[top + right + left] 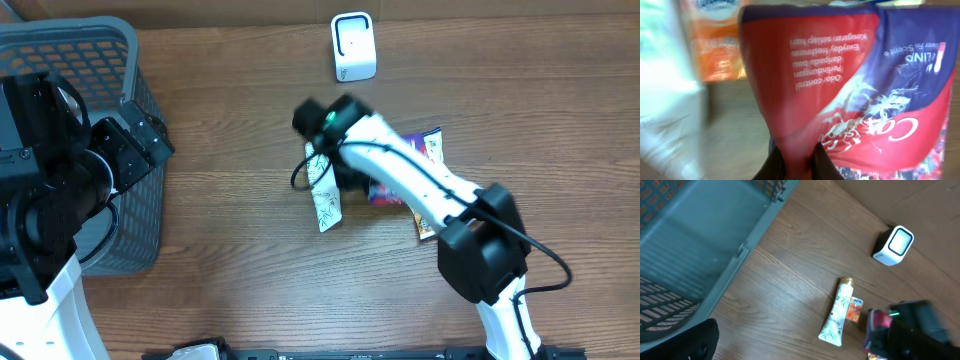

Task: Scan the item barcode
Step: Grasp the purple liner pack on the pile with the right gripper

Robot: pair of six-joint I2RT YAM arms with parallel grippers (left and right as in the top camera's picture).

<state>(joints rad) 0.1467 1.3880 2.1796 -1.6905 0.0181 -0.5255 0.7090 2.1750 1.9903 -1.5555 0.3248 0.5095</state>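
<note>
1. The right end effector (799, 162) was pinched together on the lower edge of a red and purple pouch (840, 90), one dark finger (774, 165) on either side of the crumpled film.
2. The pouch filled most of the right wrist view, its print upside down. Overhead, it sat near the middle of the desk (230, 250), mostly hidden under the right arm (400, 170).
3. A white tube (325, 198) lay just left of the pouch, flat on the wood. A small orange packet (855, 310) lay beside the tube near its cap end.
4. The white barcode scanner (353, 46) stood at the far edge, well apart from the pouch.
5. The left end effector (150, 138) hung over the rim of the grey basket (70, 45) at the left, jaws apart, nothing between them.
</note>
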